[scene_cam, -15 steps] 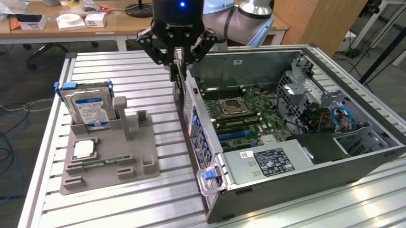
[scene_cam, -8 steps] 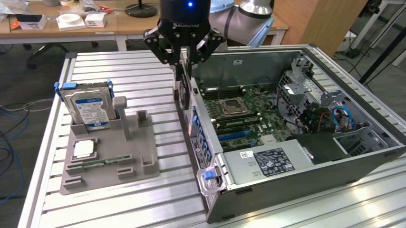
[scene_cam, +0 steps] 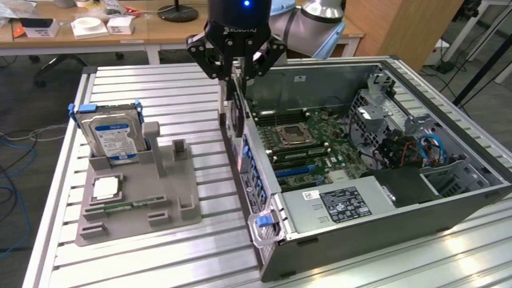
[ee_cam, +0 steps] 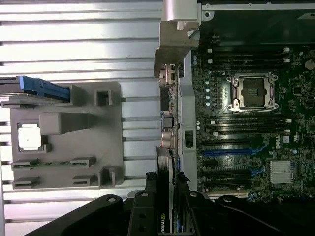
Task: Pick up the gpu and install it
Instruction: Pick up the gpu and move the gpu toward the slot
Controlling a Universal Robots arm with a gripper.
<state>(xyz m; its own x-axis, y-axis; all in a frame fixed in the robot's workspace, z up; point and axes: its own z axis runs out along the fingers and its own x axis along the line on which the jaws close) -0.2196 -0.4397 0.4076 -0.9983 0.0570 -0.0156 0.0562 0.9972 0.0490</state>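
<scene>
Plainly clamped on the gpu [scene_cam: 234, 117] [ee_cam: 165, 169]: gripper [scene_cam: 236, 75] [ee_cam: 166, 189] jaws drawn partway in, pressed flat to its two faces. Hangs on edge below the fingers [ee_cam: 184, 196] (a green logo on the black face peeks out between them in the wrist view). Held in the air at the case [scene_cam: 384, 198] [ee_cam: 246, 24] wall facing the holder [scene_cam: 136, 198] [ee_cam: 64, 147], touching it or just clear, hard to tell; not yet seated in the motherboard [scene_cam: 320, 144] [ee_cam: 246, 123]. Case lying open by the table [scene_cam: 160, 258] [ee_cam: 74, 39] edge on the exterior view's right. Holder toward the opposite edge, with a hard drive [scene_cam: 112, 135] [ee_cam: 44, 88] upright at its far end.
</scene>
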